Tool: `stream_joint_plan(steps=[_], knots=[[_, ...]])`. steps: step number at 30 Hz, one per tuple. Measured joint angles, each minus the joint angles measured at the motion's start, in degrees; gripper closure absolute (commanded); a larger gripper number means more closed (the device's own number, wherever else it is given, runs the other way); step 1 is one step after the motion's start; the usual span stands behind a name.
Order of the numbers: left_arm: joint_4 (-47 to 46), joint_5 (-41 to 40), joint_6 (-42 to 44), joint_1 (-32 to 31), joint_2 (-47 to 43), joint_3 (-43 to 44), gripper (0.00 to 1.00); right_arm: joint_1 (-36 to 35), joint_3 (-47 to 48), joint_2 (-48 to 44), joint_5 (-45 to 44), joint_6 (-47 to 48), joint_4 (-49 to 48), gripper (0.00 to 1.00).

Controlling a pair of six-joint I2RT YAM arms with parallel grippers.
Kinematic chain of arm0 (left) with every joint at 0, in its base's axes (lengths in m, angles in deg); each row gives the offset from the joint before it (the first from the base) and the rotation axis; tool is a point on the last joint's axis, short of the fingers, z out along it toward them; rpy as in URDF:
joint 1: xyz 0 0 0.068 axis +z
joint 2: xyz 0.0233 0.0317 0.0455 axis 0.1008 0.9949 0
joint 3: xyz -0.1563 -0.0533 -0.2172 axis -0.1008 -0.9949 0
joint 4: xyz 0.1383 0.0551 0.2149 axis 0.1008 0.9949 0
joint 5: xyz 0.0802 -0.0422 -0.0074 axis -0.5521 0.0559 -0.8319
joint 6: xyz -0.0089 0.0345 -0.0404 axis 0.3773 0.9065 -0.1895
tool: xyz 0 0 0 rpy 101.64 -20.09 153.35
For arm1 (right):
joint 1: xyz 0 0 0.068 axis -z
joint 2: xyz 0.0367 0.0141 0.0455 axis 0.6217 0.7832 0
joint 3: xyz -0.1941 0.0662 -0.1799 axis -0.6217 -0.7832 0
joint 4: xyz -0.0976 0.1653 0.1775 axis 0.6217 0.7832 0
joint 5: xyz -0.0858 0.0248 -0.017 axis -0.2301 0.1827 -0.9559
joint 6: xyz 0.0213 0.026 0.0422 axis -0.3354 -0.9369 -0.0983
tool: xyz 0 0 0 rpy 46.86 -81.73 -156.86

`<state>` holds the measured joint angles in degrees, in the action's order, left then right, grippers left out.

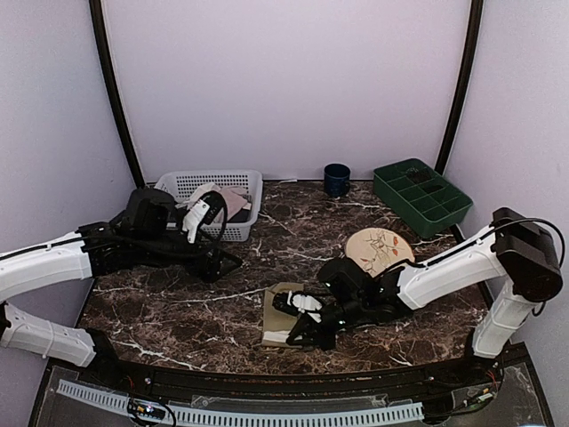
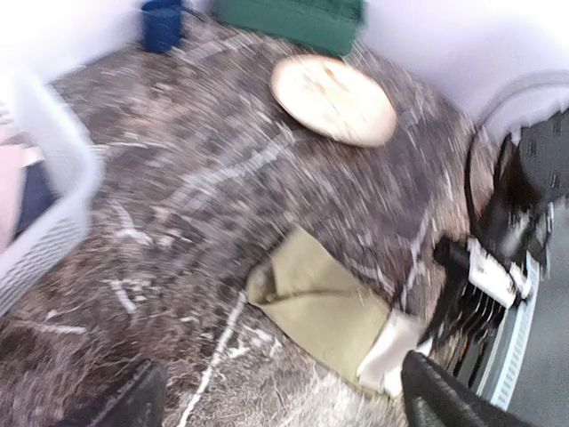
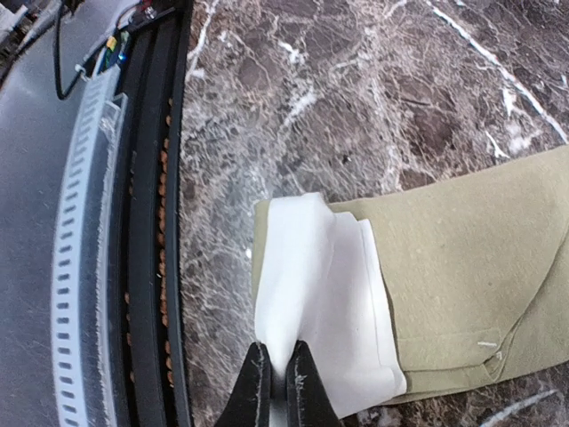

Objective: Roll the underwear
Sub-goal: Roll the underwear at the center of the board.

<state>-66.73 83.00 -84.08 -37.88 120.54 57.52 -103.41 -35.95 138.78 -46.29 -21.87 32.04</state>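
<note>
The underwear point(image 1: 272, 322) lies folded into an olive-khaki strip near the table's front edge, its cream waistband point(image 3: 320, 285) at the near end. My right gripper point(image 3: 278, 378) is shut on the near edge of that waistband, which puckers up between the two black fingers; in the top view the right gripper point(image 1: 295, 334) lies low across the strip. My left gripper point(image 1: 227, 263) is well left of the cloth, in front of the basket. In the blurred left wrist view the left gripper point(image 2: 284, 409) stands wide open and empty, with the underwear point(image 2: 320, 302) ahead of it.
A white basket point(image 1: 191, 182) holding a pale pink garment point(image 1: 233, 203) stands at the back left. A round plate point(image 1: 380, 248) lies behind the cloth, to the right. A blue cup point(image 1: 336, 179) and a green divided tray point(image 1: 420, 196) sit at the back. The table's front rail point(image 3: 147, 222) is next to the waistband.
</note>
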Motion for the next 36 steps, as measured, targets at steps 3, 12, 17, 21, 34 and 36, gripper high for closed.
stream_joint_plan(steps=[3,12,17,21,34,36], knots=[[-2.3,-5.4,-3.1,0.0,-6.6,-3.1,0.01,1.6,2.4,1.3,4.7,-2.5,1.4,1.00],[-3.5,-2.1,-2.3,-6.7,-5.3,-10.0,0.01,6.8,7.1,11.1,17.5,-10.0,4.5,1.00],[-8.4,-3.5,3.3,-18.3,-3.8,-17.1,0.01,8.5,9.0,14.1,22.9,-13.4,4.7,1.00],[-14.2,-6.3,9.8,-21.5,0.6,-18.6,0.11,9.5,9.9,15.6,25.9,-15.5,5.0,1.00],[-28.3,-10.0,29.0,-26.4,22.1,-15.3,0.39,11.3,15.0,20.0,31.3,-17.0,9.8,1.00],[-29.6,-10.6,30.8,-26.4,24.0,-14.3,0.46,11.5,15.4,20.4,31.8,-17.0,10.3,1.00]])
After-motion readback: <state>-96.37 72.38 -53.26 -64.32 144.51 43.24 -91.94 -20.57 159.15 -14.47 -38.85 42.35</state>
